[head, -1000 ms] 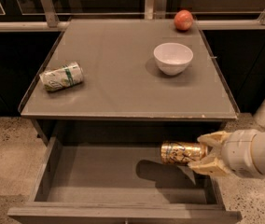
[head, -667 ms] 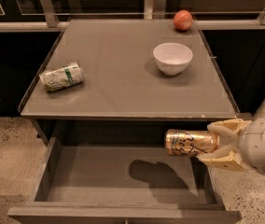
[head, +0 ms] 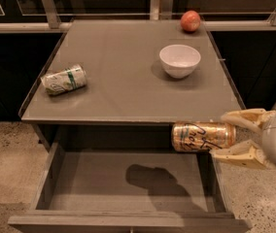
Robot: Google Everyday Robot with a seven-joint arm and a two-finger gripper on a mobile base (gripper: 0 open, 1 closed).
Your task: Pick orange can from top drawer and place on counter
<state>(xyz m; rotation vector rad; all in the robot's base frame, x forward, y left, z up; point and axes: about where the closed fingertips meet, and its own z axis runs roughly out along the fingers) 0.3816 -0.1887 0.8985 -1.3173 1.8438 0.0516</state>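
Note:
The orange can [head: 202, 137] lies sideways in my gripper [head: 228, 136], held in the air above the right side of the open top drawer [head: 128, 183]. It hangs a little higher than the counter top, in front of its front edge. My gripper reaches in from the right with its tan fingers [head: 242, 118] shut on the can's right end. The can's shadow falls on the drawer's flat grey bottom. The counter [head: 123, 76] lies above and behind the drawer.
On the counter lie a pale green-and-white can [head: 63, 80] on its side at the left, a white bowl [head: 180, 59] at the right and a red apple [head: 190, 21] at the back right. A rail runs behind the counter. Speckled floor surrounds the drawer.
My gripper has lifted the orange can up out of the drawer and a little to the right, from in the air over the drawer's bottom to a little above the counter top.

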